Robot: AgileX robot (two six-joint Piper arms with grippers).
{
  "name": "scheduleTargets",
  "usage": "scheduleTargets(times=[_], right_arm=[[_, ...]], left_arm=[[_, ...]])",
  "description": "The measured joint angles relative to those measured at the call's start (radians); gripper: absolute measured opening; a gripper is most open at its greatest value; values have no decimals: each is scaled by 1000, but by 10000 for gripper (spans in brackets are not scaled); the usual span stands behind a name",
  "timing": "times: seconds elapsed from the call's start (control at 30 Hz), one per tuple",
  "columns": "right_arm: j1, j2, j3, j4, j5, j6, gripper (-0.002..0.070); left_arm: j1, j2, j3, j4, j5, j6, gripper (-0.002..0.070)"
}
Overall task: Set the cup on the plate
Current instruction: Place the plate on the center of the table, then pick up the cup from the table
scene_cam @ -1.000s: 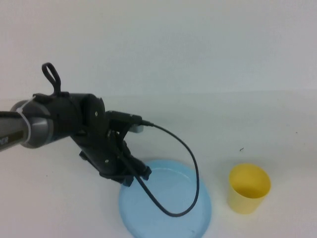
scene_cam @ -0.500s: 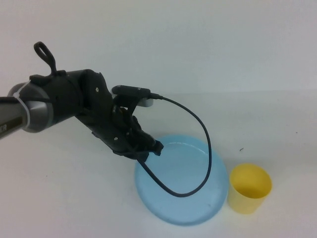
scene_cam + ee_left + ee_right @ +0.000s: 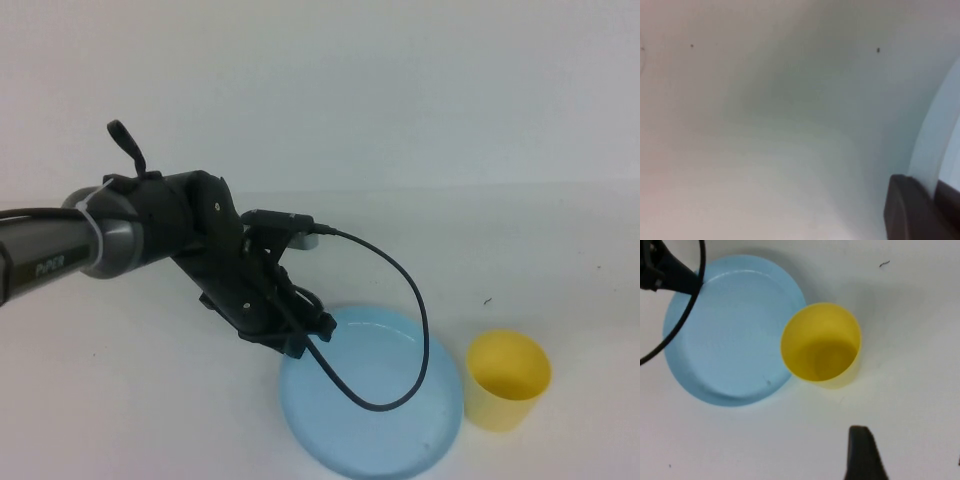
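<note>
The light blue plate (image 3: 385,405) lies flat on the white table at the front centre. My left gripper (image 3: 308,338) is shut on its near-left rim; in the left wrist view the rim (image 3: 935,150) runs between the two dark fingers (image 3: 905,212). The yellow cup (image 3: 508,380) stands upright and empty just right of the plate, close against its edge. In the right wrist view the cup (image 3: 821,344) and the plate (image 3: 730,335) lie side by side. My right gripper (image 3: 912,460) hovers above the table near the cup, open and empty. It is out of the high view.
A black cable (image 3: 400,330) loops from the left wrist over the plate. The white table (image 3: 520,230) carries a small dark speck (image 3: 488,300) behind the cup.
My left gripper has dragged the plate to the right, up against the cup. The cup has stayed in place.
</note>
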State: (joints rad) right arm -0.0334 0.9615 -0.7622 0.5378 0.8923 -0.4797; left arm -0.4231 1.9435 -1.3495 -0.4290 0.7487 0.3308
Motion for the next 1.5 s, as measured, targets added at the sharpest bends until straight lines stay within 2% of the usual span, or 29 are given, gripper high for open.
scheduleTargets(times=[0.07, 0.2, 0.27, 0.3, 0.37, 0.43, 0.6, 0.7, 0.97, 1.07, 1.3, 1.5], right_arm=[[0, 0, 0, 0, -10, -2, 400], [9, 4, 0, -16, -26, -2, 400], [27, 7, -2, -30, -28, -2, 400], [39, 10, -10, -37, -28, 1, 400], [67, 23, -28, -50, -28, 5, 400], [108, 44, -57, -73, -28, 23, 400], [227, 146, -165, -189, 4, 106, 400], [298, 249, -244, -287, 22, 189, 400], [444, 515, -411, -505, 57, 294, 399], [457, 603, -447, -513, 55, 298, 399], [458, 749, -478, -527, 31, 301, 399], [460, 845, -478, -546, -5, 301, 397]], left_arm=[[0, 2, 0, -2, -10, 14, 119], [0, 2, -3, -2, -14, 22, 351], [2, 0, -3, -2, -5, 26, 412], [2, -6, -3, 3, -1, 26, 414], [2, -39, -3, 23, 1, 26, 372], [2, -91, -3, 54, -5, 26, 293], [2, -326, 2, 173, -96, 22, 3], [2, -520, 40, 199, -185, 22, 1], [2, -962, 266, 299, -199, 22, 1], [2, -1112, 384, 355, -192, -14, 1], [2, -1409, 561, 558, -271, -227, 1], [2, -1447, 574, 585, -164, -239, 1]])
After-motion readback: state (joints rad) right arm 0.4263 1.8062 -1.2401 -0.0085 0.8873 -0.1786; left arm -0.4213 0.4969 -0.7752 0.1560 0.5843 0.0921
